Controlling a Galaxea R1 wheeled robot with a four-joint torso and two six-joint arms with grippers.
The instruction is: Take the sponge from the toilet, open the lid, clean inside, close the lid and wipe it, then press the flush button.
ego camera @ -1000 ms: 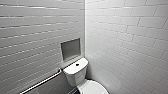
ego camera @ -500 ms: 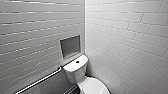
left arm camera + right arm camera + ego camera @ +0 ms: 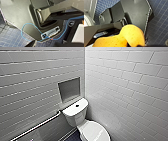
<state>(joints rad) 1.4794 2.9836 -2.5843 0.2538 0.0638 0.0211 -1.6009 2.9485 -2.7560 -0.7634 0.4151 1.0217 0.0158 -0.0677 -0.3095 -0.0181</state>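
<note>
- Change over the last second: in the head view the whole scene has slid slightly toward 12 o'clock and more of the bowl end now shows at the lower edge. That is the camera moving. Nothing in the room has moved.
- Judged meaning: the robot is closing in on or lining up with the glossy white ceramic toilet (image 3: 75, 114), which sits at 6 o'clock in the head view.
- The small round dark flush button (image 3: 77, 106) sits mid tank top. The smooth white oval lid (image 3: 93, 132) lies at 5 o'clock of the tank and looks shut.
- Around the tank: a recessed grey wall niche (image 3: 69, 89) at 12 o'clock and a metal grab rail (image 3: 37, 126) running off toward 8 o'clock.
- The porous orange sponge with pinched sides (image 3: 125, 36) is off the toilet. In the right wrist view it sits close up, above the robot's dark base and the dark blue square-tiled floor (image 3: 159, 25).
- Right end effector (image 3: 135, 45): judged closed on the sponge, with only a dark edge of it visible.
- Left end effector: its state cannot be told. A thin blue cable (image 3: 23, 28) loops over the base.
- Judged progress: the pick-up is done and the lid is not yet opened.
- Writing: none readable.
</note>
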